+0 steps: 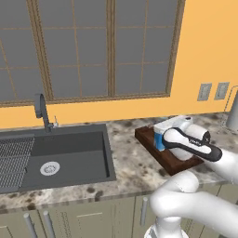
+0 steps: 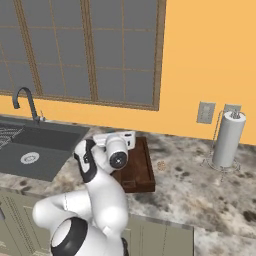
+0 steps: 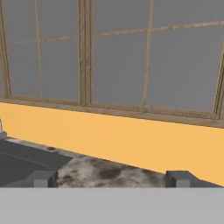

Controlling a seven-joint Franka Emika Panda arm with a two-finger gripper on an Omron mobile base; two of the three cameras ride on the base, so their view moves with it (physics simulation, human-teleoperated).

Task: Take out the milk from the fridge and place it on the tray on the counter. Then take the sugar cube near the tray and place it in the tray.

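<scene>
My claw [image 3: 112, 178] released, jaws wide apart, over bench [image 1: 135, 169] facing window. Milk [image 1: 160, 139] upright in tray [image 1: 162, 155], partly behind my arm. Sugar cube [image 2: 161, 164] on bench just beside tray.

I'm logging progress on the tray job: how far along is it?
Done, it seems: the milk stands on the tray, partly hidden by the arm. In hand: nothing; the pincer is open and empty, its tips far apart in the hand view. Left: the sugar cube lies on the counter beside the tray.
</scene>
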